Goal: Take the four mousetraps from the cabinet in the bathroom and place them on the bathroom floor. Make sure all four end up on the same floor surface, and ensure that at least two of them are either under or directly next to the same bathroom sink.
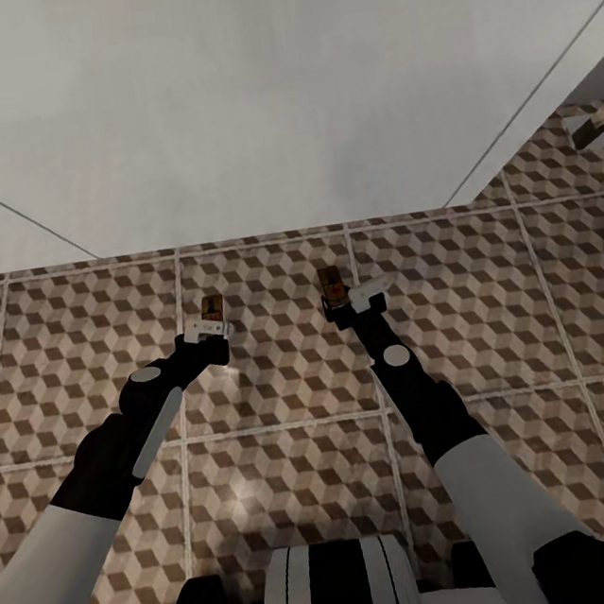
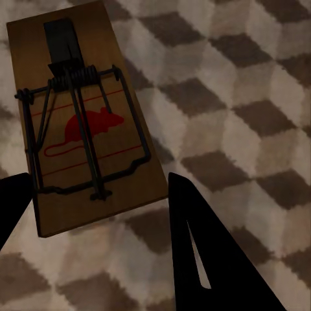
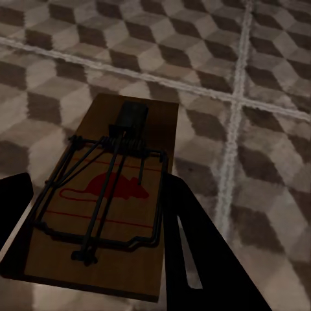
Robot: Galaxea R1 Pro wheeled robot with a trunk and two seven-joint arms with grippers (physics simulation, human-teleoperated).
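Tan-wood flat rectangular mousetrap (image 2: 87, 123) sits between left gripper (image 1: 208, 331) fingers, long axis running out past fingertips; left holds it. Second identical mousetrap (image 3: 107, 201) likewise held by right gripper (image 1: 348, 302). Both hang over cube-patterned brown-beige tiled floor (image 1: 452, 282); contact unclear.

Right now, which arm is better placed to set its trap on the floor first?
Left, narrowly, I'd judge. The left tool and right tool each grip a trap above the floor; the left trap lies slightly closer to the floor than the right trap.
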